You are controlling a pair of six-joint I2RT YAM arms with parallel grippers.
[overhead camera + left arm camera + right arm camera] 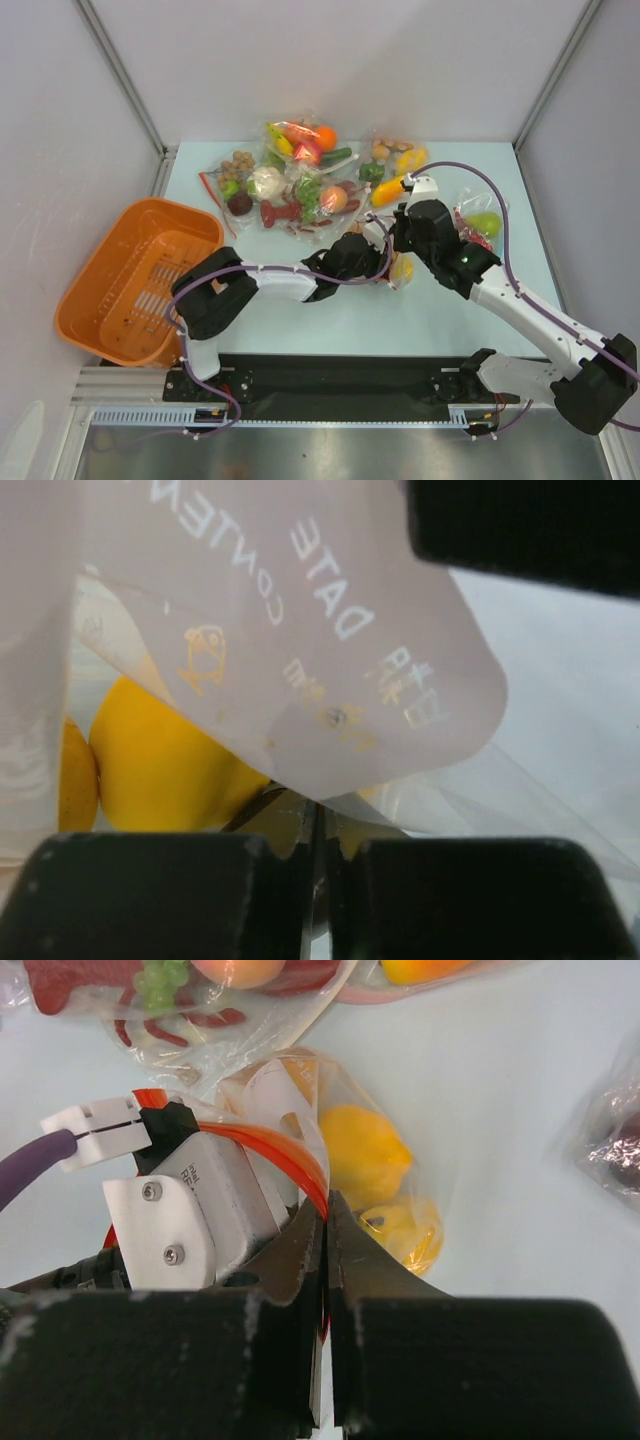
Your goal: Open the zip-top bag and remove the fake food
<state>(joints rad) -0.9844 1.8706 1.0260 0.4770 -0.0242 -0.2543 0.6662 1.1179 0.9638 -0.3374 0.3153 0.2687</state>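
From above, both arms meet mid-surface on the thin, crinkly clear plastic zip-top bag (402, 268). It lies on the pale blue surface (300, 310), just nearer you than the heap of other filled clear bags (300, 190). The left end effector (375, 252) and right end effector (402, 243) sit almost touching. If you pull them apart crookedly, they could knock together or drag the whole bag sideways instead of parting it.

In the left wrist view, the fingers are pressed nearly together with clear printed film running into the slit (it looks like one lip, though both layers may be caught). If you've pinched both, the mouth won't open. The glossy yellow plastic fake food (165, 760) sits inside, just behind.

In the right wrist view, the fingers are squeezed together on the bag's edge by the orange-red zip strip (270, 1145). That slick film may slip free under tension, or the yellow pieces may spill and roll.
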